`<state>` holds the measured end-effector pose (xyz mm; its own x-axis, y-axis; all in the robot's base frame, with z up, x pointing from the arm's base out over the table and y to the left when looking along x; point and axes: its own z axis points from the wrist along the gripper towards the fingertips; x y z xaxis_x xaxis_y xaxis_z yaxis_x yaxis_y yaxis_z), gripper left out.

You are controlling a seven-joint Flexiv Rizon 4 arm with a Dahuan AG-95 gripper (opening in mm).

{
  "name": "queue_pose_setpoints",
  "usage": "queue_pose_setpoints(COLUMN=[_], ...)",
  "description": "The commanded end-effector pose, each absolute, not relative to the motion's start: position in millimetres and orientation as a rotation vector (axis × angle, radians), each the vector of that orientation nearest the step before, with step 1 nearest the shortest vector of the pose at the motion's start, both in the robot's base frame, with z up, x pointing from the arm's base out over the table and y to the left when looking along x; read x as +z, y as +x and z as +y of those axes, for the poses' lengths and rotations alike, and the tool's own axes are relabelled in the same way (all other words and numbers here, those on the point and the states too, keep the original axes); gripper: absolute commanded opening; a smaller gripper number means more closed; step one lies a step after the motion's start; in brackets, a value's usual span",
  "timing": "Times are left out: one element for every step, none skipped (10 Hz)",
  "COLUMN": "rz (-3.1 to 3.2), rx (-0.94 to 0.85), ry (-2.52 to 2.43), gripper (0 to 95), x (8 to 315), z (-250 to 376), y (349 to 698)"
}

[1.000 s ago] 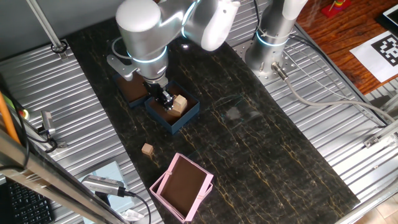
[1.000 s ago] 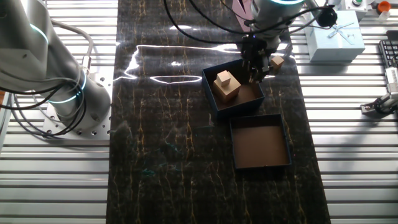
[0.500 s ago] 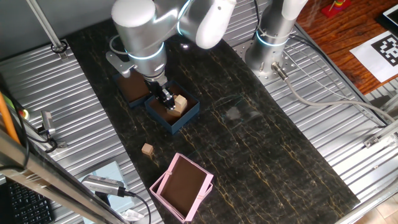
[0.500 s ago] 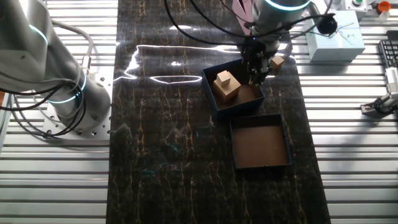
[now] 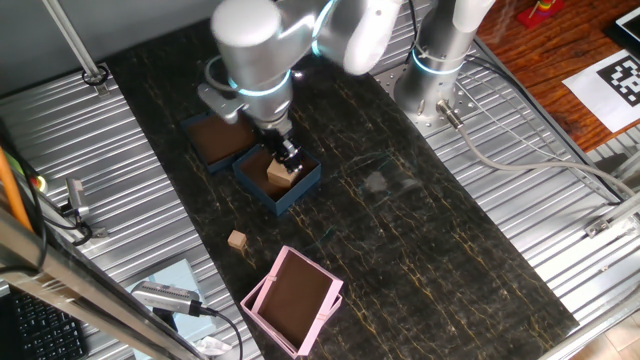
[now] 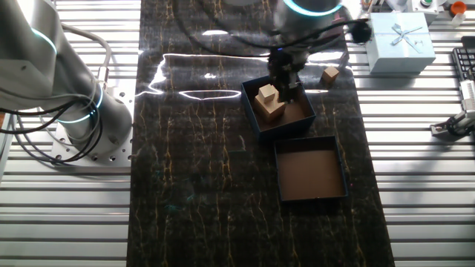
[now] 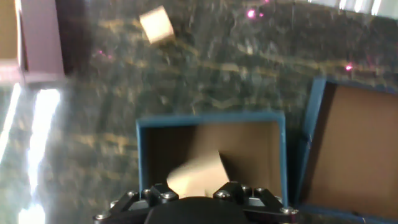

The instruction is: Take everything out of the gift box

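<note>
Two blocks (image 6: 269, 103) lay stacked in the box (image 6: 250, 113) right under the claw (image 6: 286, 83), which hung over them as if to pick, its opening impossible to tell, while a third cube (image 5: 237, 240) sat outside, well away.

1. Wooden blocks: three in all. Two sit stacked inside the gift box (image 6: 284, 111), a small cube (image 6: 266, 93) on a larger chunk (image 6: 272, 109); one loose cube (image 5: 237, 240) lies on the desk.
2. Navy boxes: two, the gift box and a shallower tray (image 6: 311, 169).
3. Pink boxes: one (image 5: 294, 301).
4. Pale blue ribboned boxes: one (image 6: 401, 42).
</note>
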<state>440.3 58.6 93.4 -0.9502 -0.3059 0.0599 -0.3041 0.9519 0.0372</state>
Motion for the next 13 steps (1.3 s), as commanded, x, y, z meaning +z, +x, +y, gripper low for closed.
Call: queue_pose_setpoints(rz=[-3.043,-3.045,-3.047,-3.051,-3.054,-3.057,-3.057,-3.056,-3.052,-3.051,-3.048,-3.041,-3.034], rx=[-0.039,-0.038,-0.036,-0.030,-0.028,-0.025,-0.015,-0.011,-0.012,-0.010,-0.003,0.015,0.041], ry=[0.493,0.495,0.496,0.495,0.494,0.493,0.498,0.491,0.484,0.478,0.472,0.483,0.504], gripper=[57.0,57.0,38.0,38.0,19.0,0.0,0.0,0.0,0.0,0.0,0.0,0.0,0.0], x=[88.1,87.7,87.3,86.0,85.3,85.0,85.0,85.2,86.3,90.6,96.4,106.2,113.5], z=[57.5,57.4,57.4,57.4,57.3,57.3,57.3,57.5,58.0,59.5,61.3,64.5,67.8], y=[437.6,437.5,437.6,437.6,437.7,437.7,437.7,438.3,440.7,450.7,463.2,487.3,510.2])
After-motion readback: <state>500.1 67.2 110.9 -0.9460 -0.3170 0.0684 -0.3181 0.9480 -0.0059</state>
